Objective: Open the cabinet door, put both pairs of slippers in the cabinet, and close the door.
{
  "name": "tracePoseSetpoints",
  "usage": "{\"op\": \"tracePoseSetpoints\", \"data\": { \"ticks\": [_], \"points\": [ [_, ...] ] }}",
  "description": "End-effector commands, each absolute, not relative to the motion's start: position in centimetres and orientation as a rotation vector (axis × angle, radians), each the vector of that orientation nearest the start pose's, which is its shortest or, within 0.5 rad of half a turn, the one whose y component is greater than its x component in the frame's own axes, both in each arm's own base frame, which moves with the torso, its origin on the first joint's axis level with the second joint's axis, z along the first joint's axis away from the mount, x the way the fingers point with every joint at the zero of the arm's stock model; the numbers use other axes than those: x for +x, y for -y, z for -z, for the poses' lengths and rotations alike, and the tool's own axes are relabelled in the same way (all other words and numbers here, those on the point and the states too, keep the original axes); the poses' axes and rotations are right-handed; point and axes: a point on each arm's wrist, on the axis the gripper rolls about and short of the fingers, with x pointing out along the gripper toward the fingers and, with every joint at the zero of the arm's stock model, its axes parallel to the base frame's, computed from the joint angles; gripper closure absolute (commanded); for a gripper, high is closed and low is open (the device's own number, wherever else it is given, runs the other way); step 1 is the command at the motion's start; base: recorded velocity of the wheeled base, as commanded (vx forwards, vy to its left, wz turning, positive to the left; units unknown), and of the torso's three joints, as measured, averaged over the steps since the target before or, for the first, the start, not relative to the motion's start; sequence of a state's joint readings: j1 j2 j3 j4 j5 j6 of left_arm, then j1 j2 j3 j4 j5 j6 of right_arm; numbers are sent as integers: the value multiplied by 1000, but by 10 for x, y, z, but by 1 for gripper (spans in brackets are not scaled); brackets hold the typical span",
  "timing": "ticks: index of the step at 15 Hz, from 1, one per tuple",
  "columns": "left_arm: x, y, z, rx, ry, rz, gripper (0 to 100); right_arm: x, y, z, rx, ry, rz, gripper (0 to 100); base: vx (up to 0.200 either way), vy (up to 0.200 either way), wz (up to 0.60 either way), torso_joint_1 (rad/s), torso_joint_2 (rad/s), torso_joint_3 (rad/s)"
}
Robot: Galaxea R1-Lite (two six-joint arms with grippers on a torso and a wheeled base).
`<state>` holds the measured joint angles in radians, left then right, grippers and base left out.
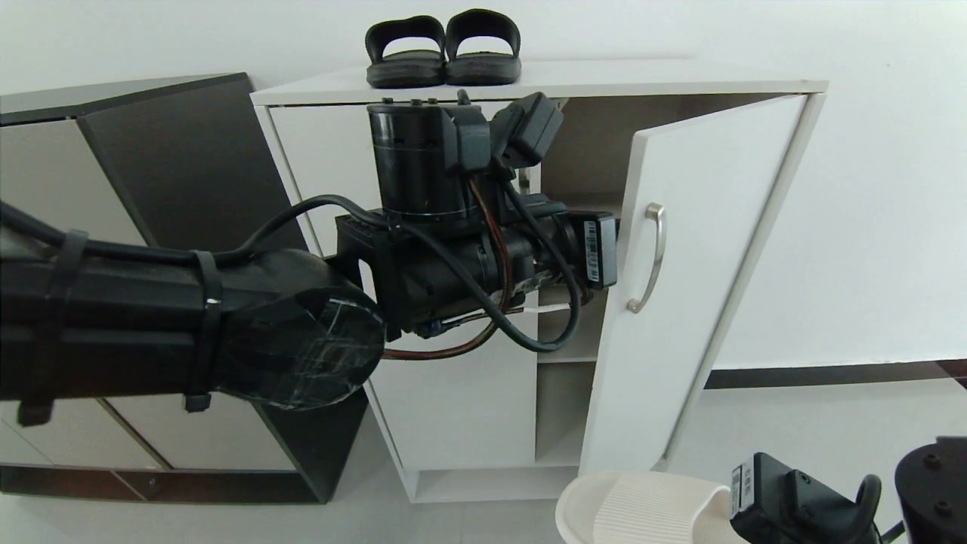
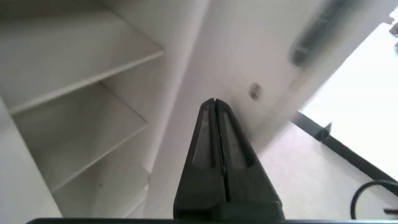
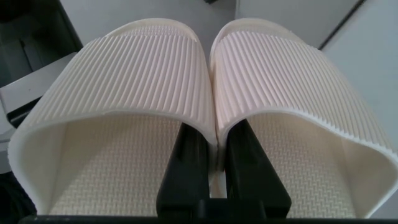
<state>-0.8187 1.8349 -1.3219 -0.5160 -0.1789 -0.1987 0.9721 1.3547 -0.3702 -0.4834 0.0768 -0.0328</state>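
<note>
R gripper (image 3: 214, 134) is squeezing the white slippers (image 3: 143, 68) by their inner sides. L gripper (image 2: 215, 109) is sitting shut tight, w/ nothing in it, by the open cabinet (image 2: 81, 62).

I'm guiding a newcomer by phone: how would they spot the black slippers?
Find the white cabinet with one door swung open. On its top, towards the left, sit the black slippers, side by side. The other pair is cream and ribbed.

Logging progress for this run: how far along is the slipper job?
Done: the cabinet door stands open, with shelves showing inside. In hand: the right gripper pinches the white slippers together, low by the open door; the left gripper is shut and empty near the shelves. Left: shelve that pair, then the black slippers on the cabinet top, and close the door.
</note>
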Motion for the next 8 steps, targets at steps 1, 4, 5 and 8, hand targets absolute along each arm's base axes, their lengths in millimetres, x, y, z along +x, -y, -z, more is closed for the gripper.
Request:
{"op": "tracePoseSetpoints", "data": {
  "ticks": [1, 4, 5, 8],
  "points": [
    [209, 292, -264, -171, -123, 1090, 100, 97, -155, -138, -269, -461, -1064, 100, -200, 0, 0, 2, 2, 7],
    [196, 313, -257, -177, -111, 1144, 100, 93, -156, -135, -276, -466, -1081, 100, -200, 0, 0, -2, 2, 7],
    [202, 310, -256, -180, -103, 1128, 100, 95, -156, -136, -272, -465, -1075, 100, 0, 0, 0, 0, 0, 0],
    [236, 270, -272, -219, -3, 940, 100, 104, -155, -137, -256, -464, -1032, 100, 0, 0, 0, 0, 0, 0]
  ]
}}
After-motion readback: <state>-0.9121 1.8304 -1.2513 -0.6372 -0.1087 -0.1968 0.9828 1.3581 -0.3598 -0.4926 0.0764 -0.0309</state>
